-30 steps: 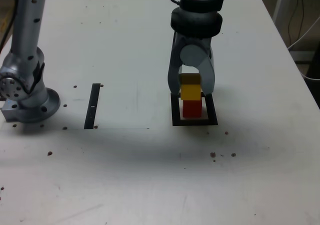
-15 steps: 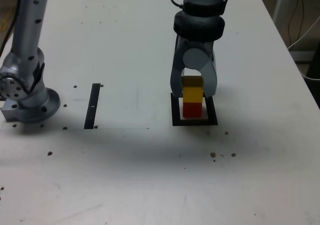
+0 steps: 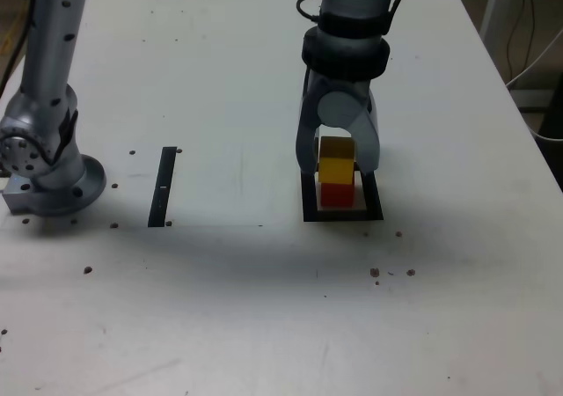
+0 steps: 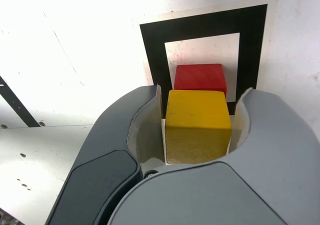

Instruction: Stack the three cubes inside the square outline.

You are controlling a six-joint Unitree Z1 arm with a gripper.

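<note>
A yellow cube (image 3: 337,169) sits on top of a red cube (image 3: 336,194), and the red one rests inside the black square outline (image 3: 343,214). My gripper (image 3: 339,165) comes down from above with one jaw on each side of the yellow cube. In the wrist view the yellow cube (image 4: 198,125) fills the space between the grey jaws of the gripper (image 4: 202,92). At most a sliver of gap shows, so whether the pads touch it is unclear. Beyond it lie the red cube (image 4: 200,76) and the outline (image 4: 152,40).
A narrow black strip (image 3: 163,187) lies on the white table toward the exterior view's left. The arm's grey base (image 3: 44,167) stands further left, near the table edge. Small dark specks dot the tabletop.
The gripper has sunk a little and brought the yellow cube down onto the red one. The stack has stayed inside the outline.
</note>
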